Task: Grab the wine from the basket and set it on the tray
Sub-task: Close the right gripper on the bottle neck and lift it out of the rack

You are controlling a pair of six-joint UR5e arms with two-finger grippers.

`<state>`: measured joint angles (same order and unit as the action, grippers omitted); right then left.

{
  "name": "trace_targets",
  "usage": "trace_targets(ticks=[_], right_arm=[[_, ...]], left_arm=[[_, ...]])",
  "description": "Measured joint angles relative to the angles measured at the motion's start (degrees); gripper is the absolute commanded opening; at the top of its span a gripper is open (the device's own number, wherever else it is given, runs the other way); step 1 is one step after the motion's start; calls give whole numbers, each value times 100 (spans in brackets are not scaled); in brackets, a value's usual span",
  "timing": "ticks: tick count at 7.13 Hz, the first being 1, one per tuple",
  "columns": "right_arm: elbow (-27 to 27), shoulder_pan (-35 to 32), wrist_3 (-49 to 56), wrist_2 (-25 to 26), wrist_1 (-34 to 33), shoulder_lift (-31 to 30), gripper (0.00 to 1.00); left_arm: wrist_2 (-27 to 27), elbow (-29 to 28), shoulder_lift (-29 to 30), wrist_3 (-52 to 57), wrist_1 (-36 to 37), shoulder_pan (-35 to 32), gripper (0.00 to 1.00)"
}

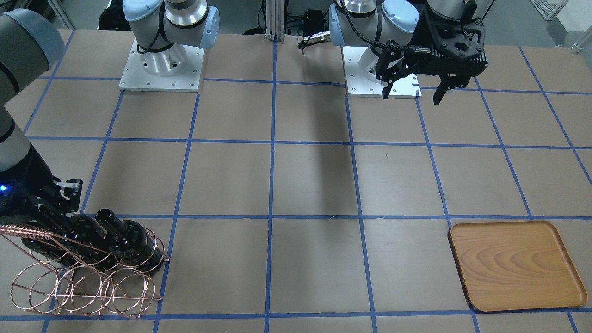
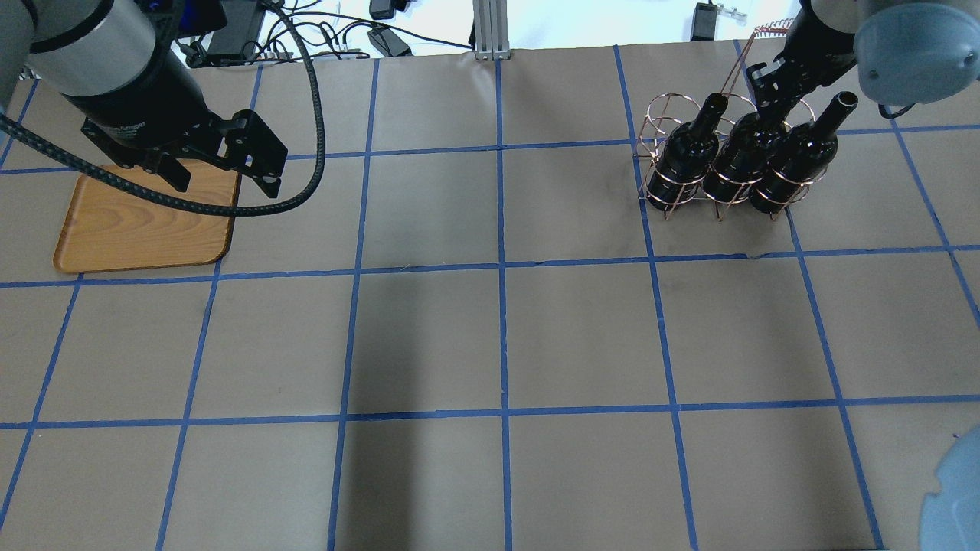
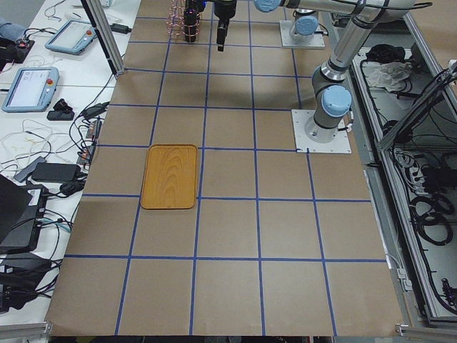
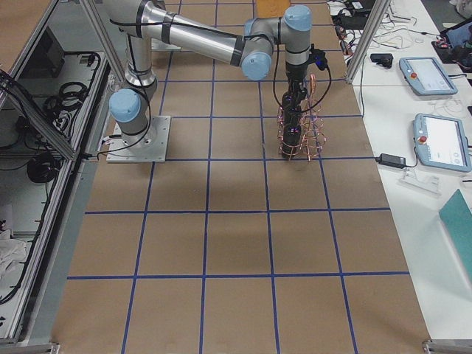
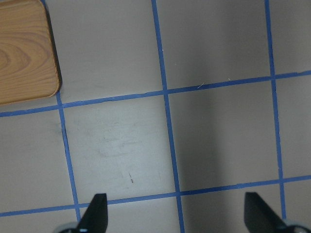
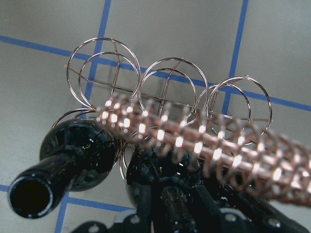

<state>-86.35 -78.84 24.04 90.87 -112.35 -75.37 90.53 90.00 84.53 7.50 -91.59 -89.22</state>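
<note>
The step in hand looks like the grasp: the right end effector (image 2: 772, 96) is down at the basket (image 2: 664, 126), which stands at about 1 o'clock on the surface (image 2: 498, 337) in the overhead view. Its fingers stand either side of the neck of the middle bottle, the wine (image 2: 744, 157). That bottle sits in its ring, leaning neck-up with the others. In the right wrist view the neck runs down between the dark fingers just below the coiled handle (image 6: 194, 138), but I cannot tell whether the fingers press on the glass or only flank it. The tray (image 2: 138, 229) lies well apart, at about 10 o'clock, and is bare. The left end effector (image 2: 226, 176) hangs with its fingers spread wide and holds nothing; in the overhead view it overlaps the tray's 1 o'clock edge. The next move likely calls for a firm grip on the slick neck. After that comes a pull along the bottle's own lean, so that it slides out of its ring without catching the handle or nudging the neighbours (image 2: 684, 161) (image 2: 796, 157), and then a long carry or a hand-over across the surface. By count there are three bottles, all in one row, with three empty rings behind them; there is one basket, one tray and two arms.
</note>
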Motion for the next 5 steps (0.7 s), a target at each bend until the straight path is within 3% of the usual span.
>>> trace_targets(ticks=[5], right_arm=[[794,-35,-38,-189,1861,-822,0]], left_arm=[[0,0,2,-9,0,1,100]])
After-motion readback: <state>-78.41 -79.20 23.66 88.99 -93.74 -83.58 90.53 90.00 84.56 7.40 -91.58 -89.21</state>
